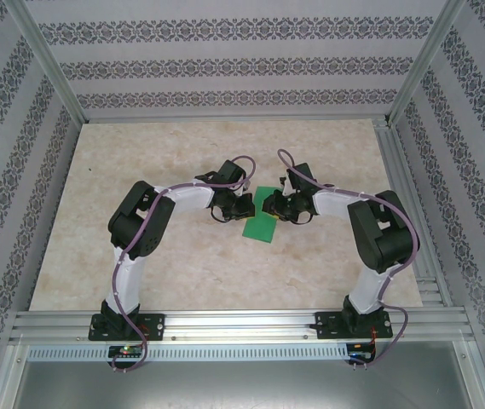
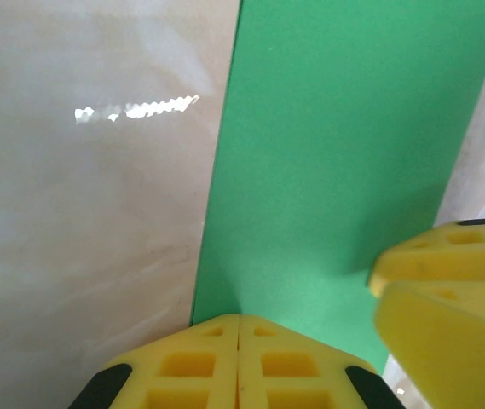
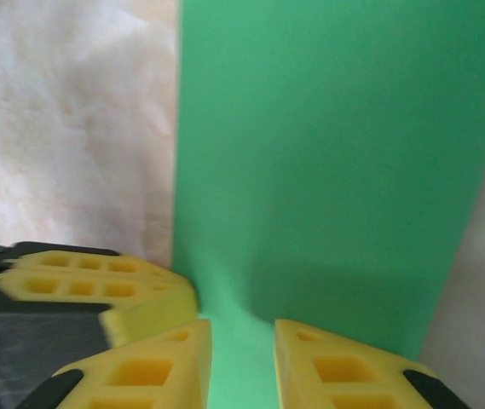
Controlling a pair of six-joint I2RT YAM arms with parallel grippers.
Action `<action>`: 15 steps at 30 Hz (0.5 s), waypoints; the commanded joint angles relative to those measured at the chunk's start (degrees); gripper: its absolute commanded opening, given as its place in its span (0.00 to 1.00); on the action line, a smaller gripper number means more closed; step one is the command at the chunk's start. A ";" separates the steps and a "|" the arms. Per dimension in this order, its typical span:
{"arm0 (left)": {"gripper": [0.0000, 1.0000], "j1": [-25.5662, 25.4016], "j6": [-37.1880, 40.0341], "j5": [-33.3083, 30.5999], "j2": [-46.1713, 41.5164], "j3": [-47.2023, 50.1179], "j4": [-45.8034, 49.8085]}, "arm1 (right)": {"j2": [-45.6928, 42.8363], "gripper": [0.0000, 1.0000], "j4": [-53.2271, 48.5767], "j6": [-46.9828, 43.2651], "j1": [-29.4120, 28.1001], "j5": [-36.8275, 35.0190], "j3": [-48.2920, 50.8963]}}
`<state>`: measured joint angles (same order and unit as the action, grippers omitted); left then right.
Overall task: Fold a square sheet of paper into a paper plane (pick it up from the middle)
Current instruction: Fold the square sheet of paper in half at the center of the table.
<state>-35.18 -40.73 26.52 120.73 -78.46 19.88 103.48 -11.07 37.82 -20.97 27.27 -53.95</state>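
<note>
The left claw [image 2: 239,331] is closed tight. Its two fingers [image 2: 187,366] press flat together with no gap. They are yellow and look soft, with square holes like a waffle and black bits at the back. Their tips touch the near end of the paper [image 2: 336,170]. I cannot tell if any paper is pinched between them. The paper runs away from the tips as one long, smooth, bright green strip with straight edges. It lies on the table [image 2: 80,256].

Just to the right of the left claw is the right claw [image 3: 242,341]. Its two yellow waffle fingers stand a little apart, and green shows in the gap. The strip stretches out in front of this claw too. The two claws are very close together over the paper.

That makes two claws, four yellow fingers and one piece of paper.

Around the claws the table is pale and cloudy like stone, and a bit shiny. Behind the claws are the left arm [image 1: 140,223] and the right arm [image 1: 378,230], black and white, each with a purple cable [image 1: 244,159]. Past the table are walls [image 1: 225,68] with grey flower stripes and silver metal bars [image 1: 242,322].
</note>
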 commanded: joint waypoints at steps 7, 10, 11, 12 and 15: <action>0.07 -1.23 0.75 -3.82 3.95 0.85 4.60 | 1.65 0.23 0.40 -1.91 0.44 -2.75 1.36; 0.07 -1.30 0.82 -3.89 3.82 1.09 4.56 | -0.90 0.23 0.31 -2.49 0.40 -1.43 1.35; 0.07 -1.30 0.70 -3.87 3.85 1.11 4.51 | -2.27 0.24 0.64 -2.51 0.28 -0.54 1.59; 0.07 -1.30 0.70 -3.89 3.89 1.20 4.48 | -3.50 0.24 0.92 -2.35 0.27 0.34 1.94; 0.07 -1.30 0.59 -3.85 3.87 1.36 4.28 | -6.69 0.24 2.25 -0.99 0.14 3.21 3.75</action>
<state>-35.27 -40.73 26.41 120.73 -78.46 19.88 100.73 -10.81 36.97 -20.86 27.68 -51.64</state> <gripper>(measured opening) 0.075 0.240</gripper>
